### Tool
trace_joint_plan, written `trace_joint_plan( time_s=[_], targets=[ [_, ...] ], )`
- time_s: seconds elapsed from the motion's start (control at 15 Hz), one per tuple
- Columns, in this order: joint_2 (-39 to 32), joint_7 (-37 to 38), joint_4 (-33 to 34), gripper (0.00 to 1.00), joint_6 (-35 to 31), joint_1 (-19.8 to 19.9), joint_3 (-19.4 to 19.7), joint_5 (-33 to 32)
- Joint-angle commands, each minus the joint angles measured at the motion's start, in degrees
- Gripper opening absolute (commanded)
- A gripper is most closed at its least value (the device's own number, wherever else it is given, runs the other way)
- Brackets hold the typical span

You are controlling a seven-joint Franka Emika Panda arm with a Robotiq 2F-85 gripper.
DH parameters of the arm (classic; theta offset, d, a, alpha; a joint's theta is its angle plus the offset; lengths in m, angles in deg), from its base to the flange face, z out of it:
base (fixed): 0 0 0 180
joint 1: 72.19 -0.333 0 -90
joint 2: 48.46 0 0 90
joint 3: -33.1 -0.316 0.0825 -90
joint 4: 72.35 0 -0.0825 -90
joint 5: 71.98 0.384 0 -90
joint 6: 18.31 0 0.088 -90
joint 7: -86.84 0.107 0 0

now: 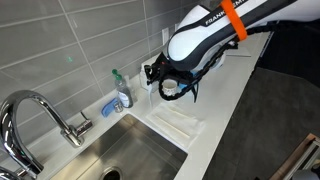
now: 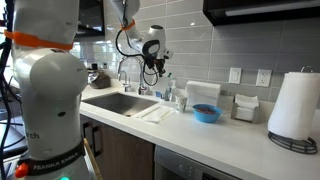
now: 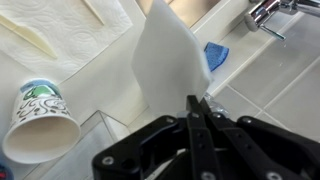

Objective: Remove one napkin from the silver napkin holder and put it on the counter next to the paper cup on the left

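Note:
My gripper (image 3: 195, 106) is shut on a white napkin (image 3: 168, 55), which stands up from the fingertips. It hangs above the white counter (image 3: 105, 80). The paper cup (image 3: 35, 120), white with a teal-green print, stands on the counter at the lower left of the wrist view, apart from the napkin. In both exterior views the gripper (image 1: 170, 82) (image 2: 152, 66) is raised over the counter (image 1: 235, 95) beside the sink. A small grey box that looks like the silver napkin holder (image 2: 244, 106) stands further along the counter, away from the gripper.
Flat white napkins (image 3: 60, 30) (image 1: 178, 120) lie on the counter near the cup. A blue sponge (image 3: 216, 55), a soap bottle (image 1: 122, 92) and the faucet (image 1: 40, 115) are by the sink (image 2: 120, 103). A blue bowl (image 2: 206, 113), white dispenser (image 2: 203, 93) and paper-towel roll (image 2: 295, 105) stand beyond.

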State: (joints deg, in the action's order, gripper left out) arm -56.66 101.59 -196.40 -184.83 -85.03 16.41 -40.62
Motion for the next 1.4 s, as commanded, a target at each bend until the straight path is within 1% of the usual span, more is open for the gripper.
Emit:
trace_joint_plan(
  time_s=[0.0, 0.2, 0.53, 0.6, 0.73, 0.8, 1.07, 1.33],
  targets=[
    [-4.46, -12.94, 1.89, 0.0, -4.85, 3.6, -6.62, 15.96],
    [-6.56, -19.73, 1.7, 0.0, -8.09, 5.4, -8.53, 22.89],
    [-9.29, -27.8, 1.43, 0.0, -11.94, 8.82, -10.77, 30.08],
    [-9.76, -29.75, 1.79, 0.0, -11.73, 10.04, -11.95, 32.35],
    [-10.5, -31.75, 1.61, 0.0, -12.43, 10.85, -12.46, 34.34],
    [-10.77, -31.87, 1.36, 0.0, -12.87, 10.88, -12.31, 34.73],
    [-12.84, -29.69, 0.86, 0.0, -19.4, 9.08, -11.09, 34.11],
    [-15.0, -29.08, 1.58, 0.0, -24.14, 8.36, -11.81, 34.02]
  ],
)
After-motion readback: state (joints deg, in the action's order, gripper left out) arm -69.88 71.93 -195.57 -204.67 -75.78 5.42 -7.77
